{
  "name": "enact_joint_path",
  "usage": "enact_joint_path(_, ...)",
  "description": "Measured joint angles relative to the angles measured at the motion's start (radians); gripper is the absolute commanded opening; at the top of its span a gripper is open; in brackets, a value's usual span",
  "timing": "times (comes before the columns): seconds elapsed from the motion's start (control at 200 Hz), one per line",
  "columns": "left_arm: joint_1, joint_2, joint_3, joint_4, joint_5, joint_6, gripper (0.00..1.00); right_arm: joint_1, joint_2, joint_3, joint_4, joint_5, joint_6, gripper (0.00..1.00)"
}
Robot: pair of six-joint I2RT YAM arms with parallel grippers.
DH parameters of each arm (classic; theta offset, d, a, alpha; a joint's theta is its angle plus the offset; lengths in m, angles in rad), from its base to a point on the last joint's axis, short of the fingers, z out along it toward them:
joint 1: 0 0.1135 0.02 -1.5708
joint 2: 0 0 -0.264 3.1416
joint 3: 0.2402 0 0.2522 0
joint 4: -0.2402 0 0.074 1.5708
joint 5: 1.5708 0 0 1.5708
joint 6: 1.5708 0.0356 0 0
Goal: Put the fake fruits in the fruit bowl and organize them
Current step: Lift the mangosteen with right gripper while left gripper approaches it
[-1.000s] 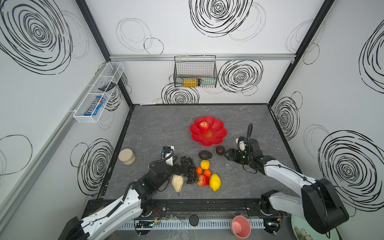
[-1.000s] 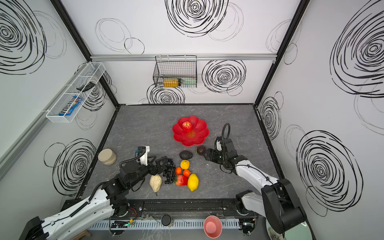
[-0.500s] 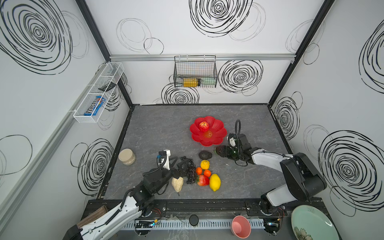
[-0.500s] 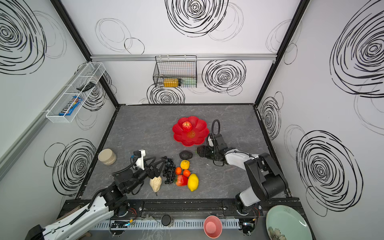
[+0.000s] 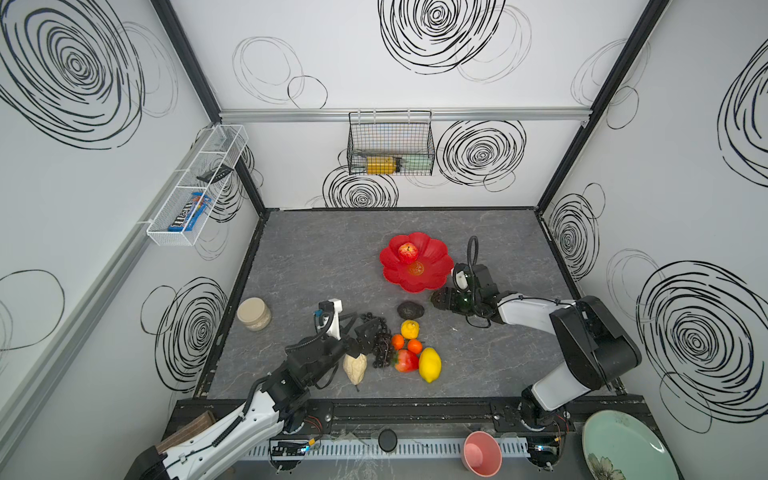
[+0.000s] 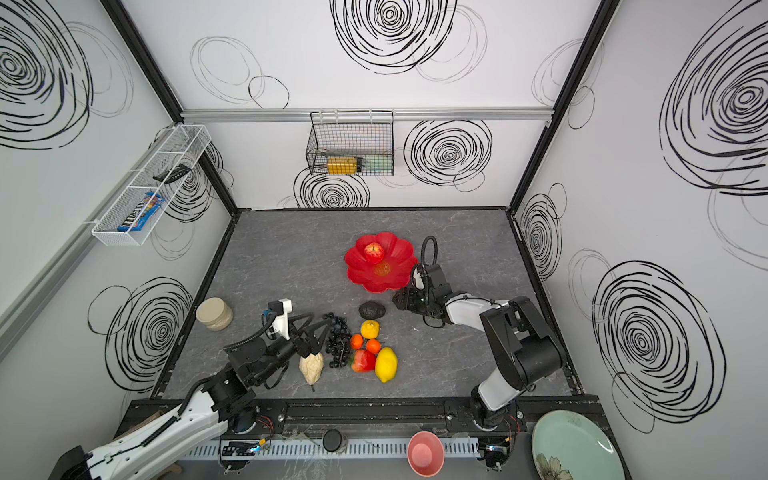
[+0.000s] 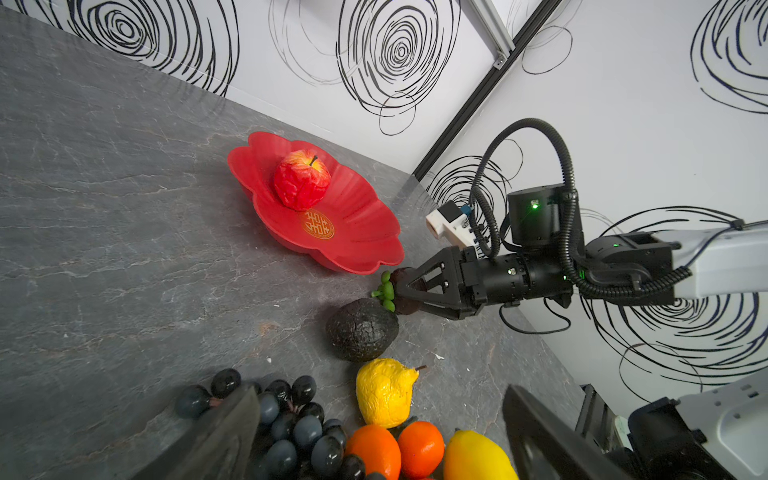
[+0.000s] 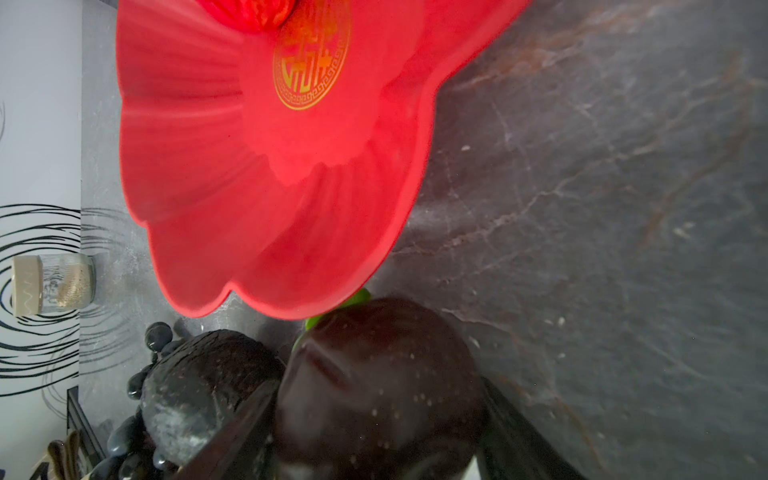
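Right pincer jaws flank mangosteen beside fruit bowl; whether clamped, cannot tell. Looks hard, glossy, probably light: squeeze across middle, avoid green calyx. Left pincer wide, empty

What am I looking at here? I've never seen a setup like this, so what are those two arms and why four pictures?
These are two robot arms at a grey table, each ending in a two-fingered pincer. Two pictures look down from overhead, nearly identical; the other two come from a camera on each wrist. A red bowl holds an apple. On the table lie an avocado, grapes, a lemon, a small yellow pear-like fruit, two oranges, a strawberry, a cream fruit and a jar. The left pincer stands open by the grapes. The right pincer has its jaws either side of a mangosteen beside the bowl; whether it grips yet, I cannot tell.
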State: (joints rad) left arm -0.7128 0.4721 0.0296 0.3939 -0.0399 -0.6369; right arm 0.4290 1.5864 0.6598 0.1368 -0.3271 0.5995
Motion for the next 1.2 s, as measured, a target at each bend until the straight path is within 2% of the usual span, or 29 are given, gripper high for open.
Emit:
enact_joint_path(0.375,0.002,0.04,0.0,0.018,0.01,-0.002,0.96,0.011,-0.055,-0.003,-0.032,0.014,-0.02,0.64)
enact_joint_path(0.615,0.003,0.128,0.031,0.029,0.08,-0.009,0.96,0.018,-0.285,-0.061,-0.09,-0.011,-0.029,0.6)
enact_joint_path(0.856,-0.001,0.248,0.104,0.089,0.202,0.014,1.0,0.048,-0.504,-0.094,-0.187,-0.1,-0.018,0.59)
enact_joint_path(1.011,-0.018,0.37,0.167,0.163,0.288,0.024,0.88,0.126,-0.623,-0.101,-0.193,-0.156,0.018,0.57)
enact_joint_path(1.201,-0.046,0.465,0.196,0.29,0.361,-0.001,0.72,0.204,-0.699,-0.126,-0.167,-0.206,0.066,0.56)
